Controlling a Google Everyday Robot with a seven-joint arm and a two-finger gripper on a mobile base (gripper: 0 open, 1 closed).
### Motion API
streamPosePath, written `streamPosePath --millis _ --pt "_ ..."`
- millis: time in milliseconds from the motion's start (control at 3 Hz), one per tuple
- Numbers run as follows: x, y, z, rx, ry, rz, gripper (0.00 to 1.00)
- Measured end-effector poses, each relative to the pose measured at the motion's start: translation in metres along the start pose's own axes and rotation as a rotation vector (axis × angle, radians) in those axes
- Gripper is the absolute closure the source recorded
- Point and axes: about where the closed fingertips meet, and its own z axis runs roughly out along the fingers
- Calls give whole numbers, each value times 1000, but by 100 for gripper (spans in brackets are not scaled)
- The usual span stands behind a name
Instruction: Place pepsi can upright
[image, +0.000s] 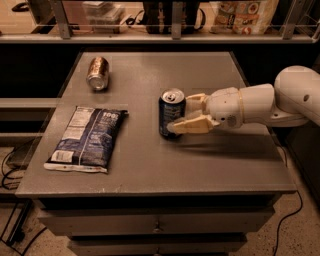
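Centre of frame: the small dark blue aluminium pepsi can (170, 114) stands, long axis vertical, on the grey tabletop (225, 185); the cream two-finger gripper (182, 113), from the right, is opening around it.

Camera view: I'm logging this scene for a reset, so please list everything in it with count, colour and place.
pepsi can: 1, dark blue with silver top, upright near the table's middle
bronze can: 1, copper-coloured, lying on its side at the far left of the table
snack bag: 1, blue and white, flat at the front left of the table
table: 1, grey, fills the middle of the view, drawers below
shelf: 1, behind the table, holding items too dim to name
cable: 1, dark, on the floor at lower right
arm: 1, white, reaching in from the right
gripper: 1, cream, at the pepsi can, jaws opening around it
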Motion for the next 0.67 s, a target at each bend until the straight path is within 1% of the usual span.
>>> streamPosePath --millis 333,667 --pt "-1 5 -6 35 32 3 0" --pt "-1 5 -5 35 32 3 0"
